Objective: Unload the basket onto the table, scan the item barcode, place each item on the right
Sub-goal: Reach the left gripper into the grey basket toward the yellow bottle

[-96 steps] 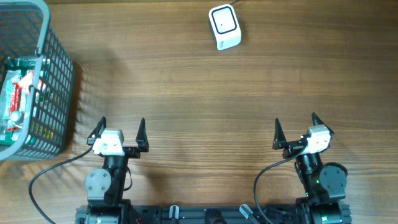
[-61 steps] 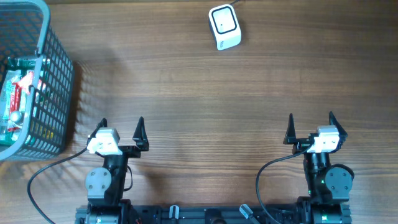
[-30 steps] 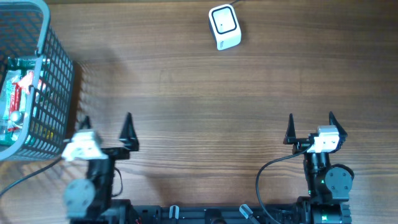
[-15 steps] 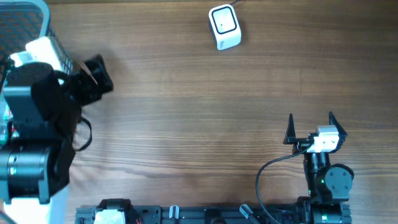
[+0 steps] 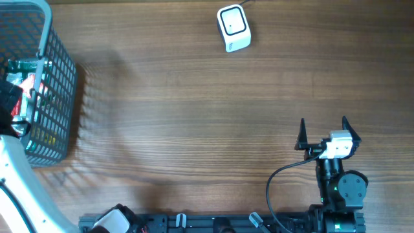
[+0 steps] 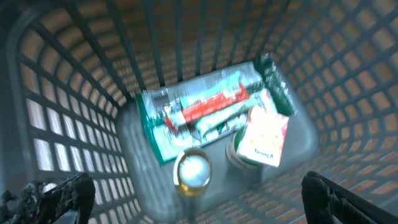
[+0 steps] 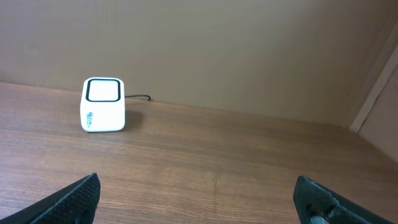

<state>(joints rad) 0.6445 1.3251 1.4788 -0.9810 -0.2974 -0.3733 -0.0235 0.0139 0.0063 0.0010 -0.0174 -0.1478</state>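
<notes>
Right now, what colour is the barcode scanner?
The scanner is white with a dark-rimmed window; right wrist view shows it best.

Reaches far left with left gripper [image 6: 194,198], jaws wide apart, facing down; holds right gripper [image 5: 323,125] equally wide, arm folded.

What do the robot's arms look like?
The right gripper has two pointy black fingers, a white block behind them, a round black joint and a looping black cable. The left arm shows a long white part.
</notes>
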